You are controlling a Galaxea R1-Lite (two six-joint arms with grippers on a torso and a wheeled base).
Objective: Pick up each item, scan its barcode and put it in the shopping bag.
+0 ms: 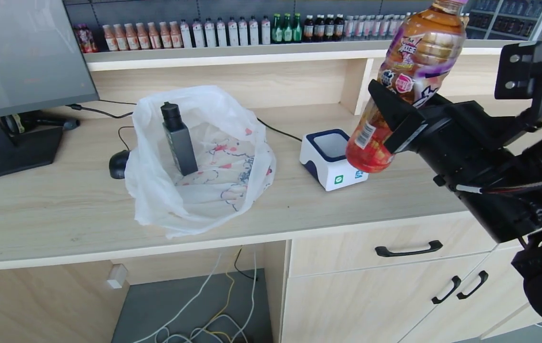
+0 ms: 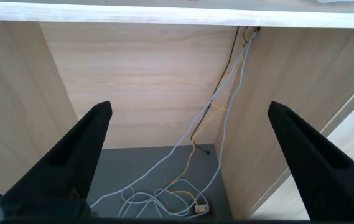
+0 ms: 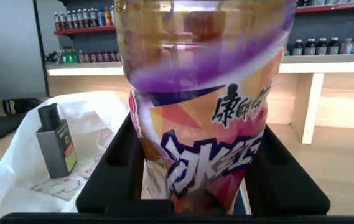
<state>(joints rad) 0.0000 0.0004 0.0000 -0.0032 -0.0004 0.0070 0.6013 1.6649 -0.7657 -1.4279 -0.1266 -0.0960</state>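
My right gripper (image 1: 402, 116) is shut on a tea bottle (image 1: 409, 81) with amber liquid and a purple label, held tilted in the air right beside the white and blue barcode scanner (image 1: 330, 159). The bottle's base hangs at the scanner's right edge, its barcode facing down-left. In the right wrist view the bottle (image 3: 204, 106) sits between the black fingers (image 3: 114, 162). A white plastic shopping bag (image 1: 199, 162) lies open on the counter with a dark grey bottle (image 1: 178, 139) standing inside. My left gripper (image 2: 189, 162) is open below the counter, facing the cable recess.
A monitor (image 1: 23, 52) stands at the counter's far left, a black mouse (image 1: 119, 164) beside the bag. Drinks line the back shelf (image 1: 232, 31). Drawers with black handles (image 1: 409, 250) sit under the counter's right half; loose cables (image 2: 183, 186) hang in the open recess.
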